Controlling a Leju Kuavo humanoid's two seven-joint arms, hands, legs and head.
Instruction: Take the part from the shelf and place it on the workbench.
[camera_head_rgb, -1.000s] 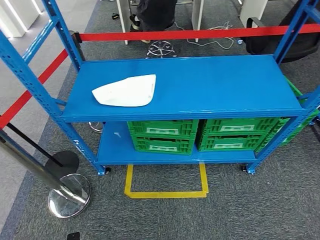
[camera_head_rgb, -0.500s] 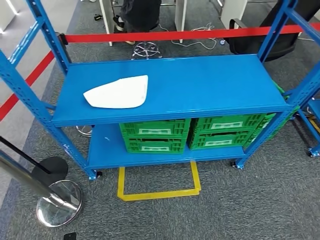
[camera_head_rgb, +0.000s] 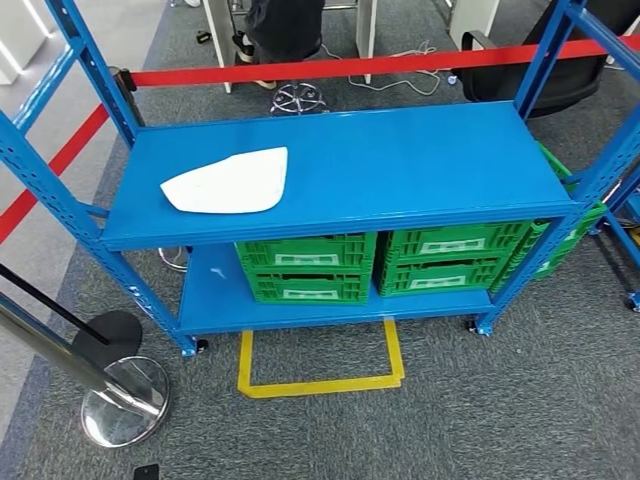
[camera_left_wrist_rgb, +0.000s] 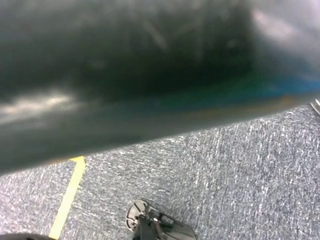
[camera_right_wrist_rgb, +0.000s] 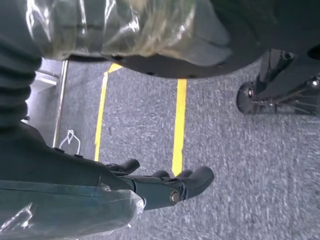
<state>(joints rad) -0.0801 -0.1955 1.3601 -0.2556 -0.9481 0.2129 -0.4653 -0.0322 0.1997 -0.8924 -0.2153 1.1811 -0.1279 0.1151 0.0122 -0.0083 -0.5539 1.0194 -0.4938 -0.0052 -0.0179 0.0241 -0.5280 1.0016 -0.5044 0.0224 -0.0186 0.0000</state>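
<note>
The white part (camera_head_rgb: 226, 182) lies flat on the left half of the blue shelf's (camera_head_rgb: 423, 165) upper board, pointed end toward the left post, touching nothing else. On the lower board two stacks of two green crates (camera_head_rgb: 306, 267) sit side by side, their tops hidden under the upper board; another green crate (camera_head_rgb: 571, 232) at the right end is mostly cut off by the frame post. Yellow floor tape (camera_head_rgb: 321, 382) marks a rectangle in front of the shelf. In the right wrist view the right hand (camera_right_wrist_rgb: 166, 185) hangs over grey carpet, its dark fingers (camera_right_wrist_rgb: 198, 177) stretched out and holding nothing. The left wrist view is largely a dark blur above carpet, so the left hand's state cannot be told.
</note>
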